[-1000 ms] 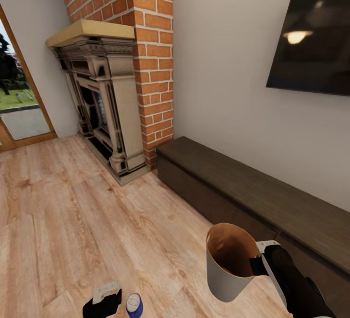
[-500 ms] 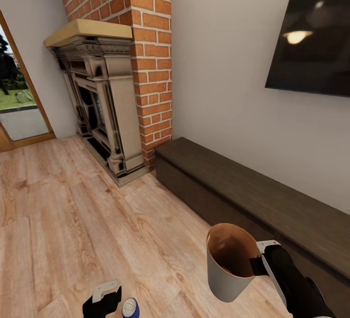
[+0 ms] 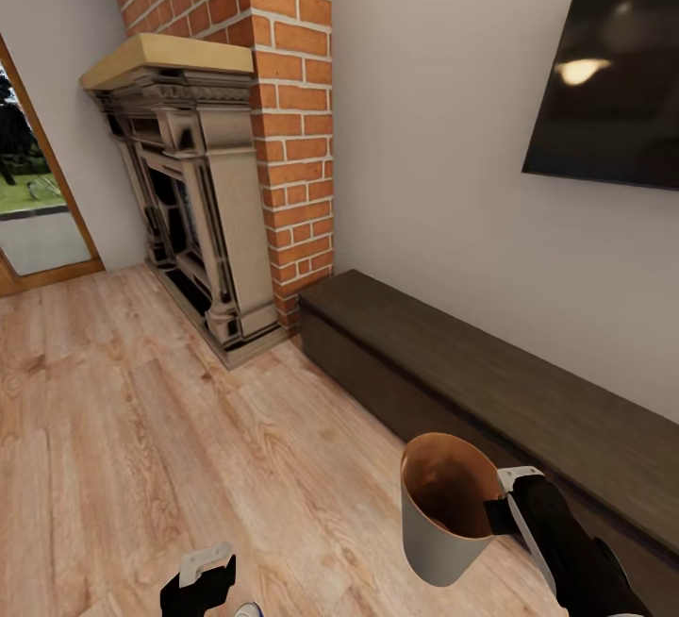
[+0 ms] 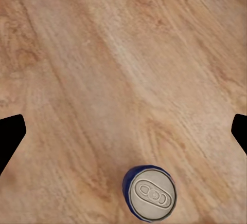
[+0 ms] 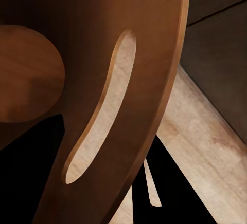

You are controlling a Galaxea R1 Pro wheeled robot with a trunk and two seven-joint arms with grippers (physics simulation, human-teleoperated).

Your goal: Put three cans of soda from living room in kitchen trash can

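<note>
- Your right hand is clamped on the bin, one finger inside the rim and one outside, holding it off the floor with its mouth tipped toward you
- In the right wrist view the bin's brown inner wall fills most of the frame, with a long slot cut through it and floor visible through the slot
- No can shows inside the part of the bin you can see
- Your left hand sits at the bottom edge of the head view, low over the floor
- In the left wrist view its two dark fingertips stand far apart at the frame's sides, with nothing between them but floor and the blue can
- The blue can stands upright on the floor, silvery top up, between the lines of the two fingers but not touched by either
- In the head view only a sliver of that can's top peeks in at the bottom edge, just right of your left hand
- Beyond the bin, a long dark low cabinet runs along the wall
- A dark TV hangs above it
- Further left is the brick fireplace, and past it a glass door
</note>
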